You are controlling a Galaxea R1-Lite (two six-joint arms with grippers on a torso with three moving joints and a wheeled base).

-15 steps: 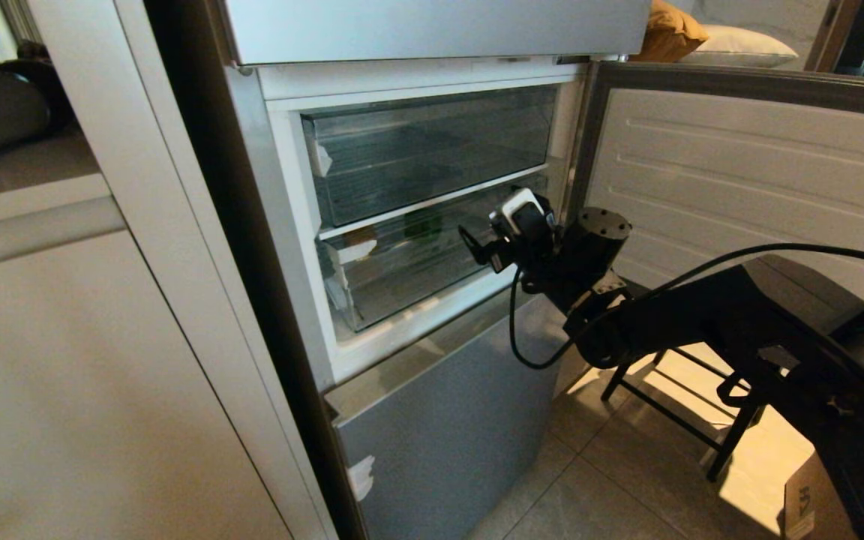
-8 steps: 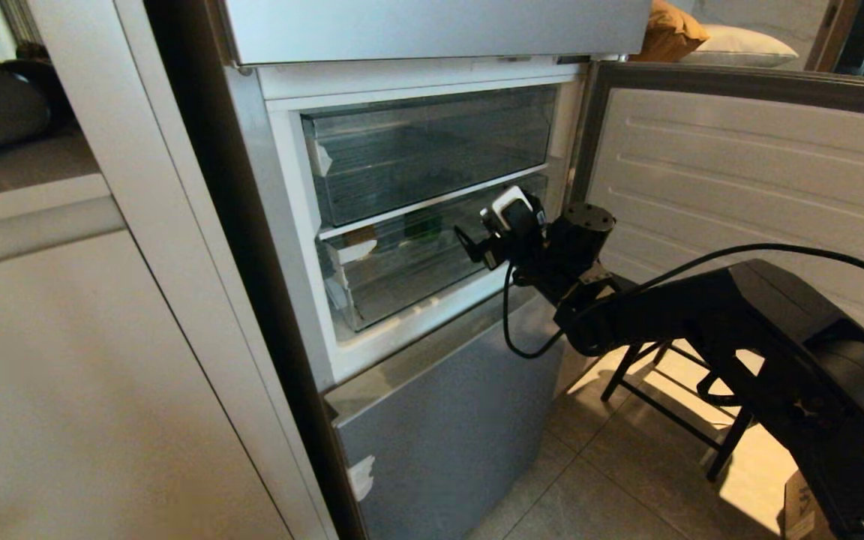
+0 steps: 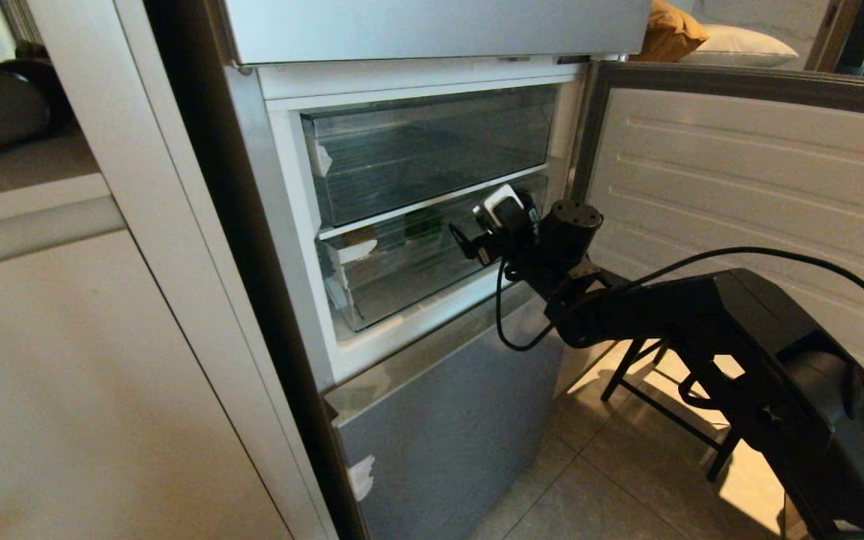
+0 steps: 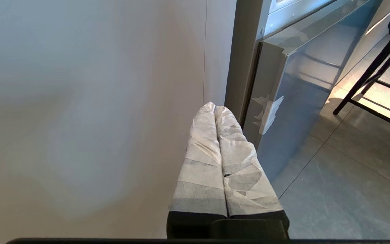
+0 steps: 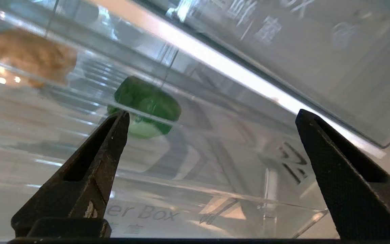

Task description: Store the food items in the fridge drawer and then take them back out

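Fridge drawer (image 3: 409, 259), the lower clear one, sits closed with the green pepper (image 5: 146, 103) and tan potato (image 5: 29, 56) inside, potato at the pepper's 10 o'clock in the right wrist view. Since a second ago the right gripper (image 3: 469, 244) has edged closer to its front, fingers (image 5: 93, 169) spread wide, empty. Left gripper (image 4: 219, 135) hangs pressed together beside the beige cabinet (image 4: 80, 101).

A tan potato (image 5: 29, 56) and glossy green pepper (image 5: 146, 103) lie apart inside the shut clear drawer (image 3: 402, 281).
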